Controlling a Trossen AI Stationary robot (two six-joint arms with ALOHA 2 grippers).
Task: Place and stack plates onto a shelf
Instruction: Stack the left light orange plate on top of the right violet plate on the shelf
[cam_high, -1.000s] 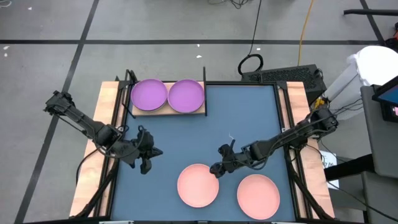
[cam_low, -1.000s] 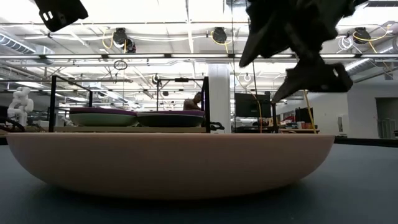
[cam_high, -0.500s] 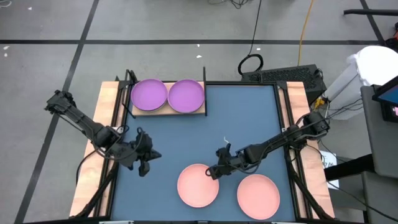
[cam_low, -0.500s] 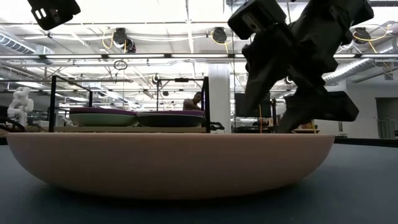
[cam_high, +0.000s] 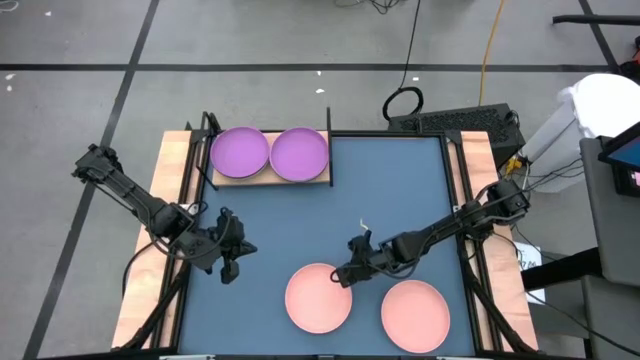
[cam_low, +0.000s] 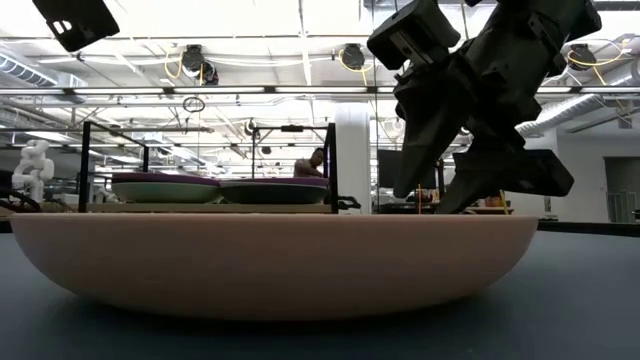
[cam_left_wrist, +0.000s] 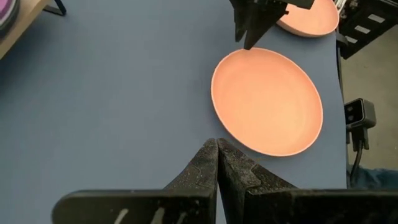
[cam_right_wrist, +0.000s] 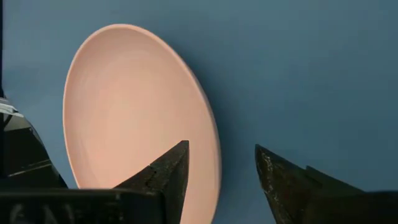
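Note:
Two salmon pink plates lie on the blue-grey mat, one at the near middle (cam_high: 318, 297) and one at the near right (cam_high: 415, 314). My right gripper (cam_high: 345, 272) is open at the far right rim (cam_right_wrist: 214, 168) of the near-middle plate (cam_right_wrist: 130, 106). One finger stands over the plate's inside and one outside it, and I see no touch. My left gripper (cam_high: 232, 266) is shut and empty above the mat, to the left of that plate (cam_left_wrist: 267, 99). The light-wood shelf (cam_high: 265, 178) at the far left holds two stacks, each topped by a purple plate (cam_high: 240, 152) (cam_high: 299, 154).
The shelf's thin black posts (cam_high: 328, 120) stand at its corners. In the low view the near-middle salmon plate (cam_low: 270, 260) fills the foreground, with the shelf stacks (cam_low: 220, 188) behind it. Bare mat (cam_high: 400, 190) lies between the shelf and the salmon plates.
My right gripper has come down onto the far right rim of the near-middle salmon plate. The plates have stayed where they were.

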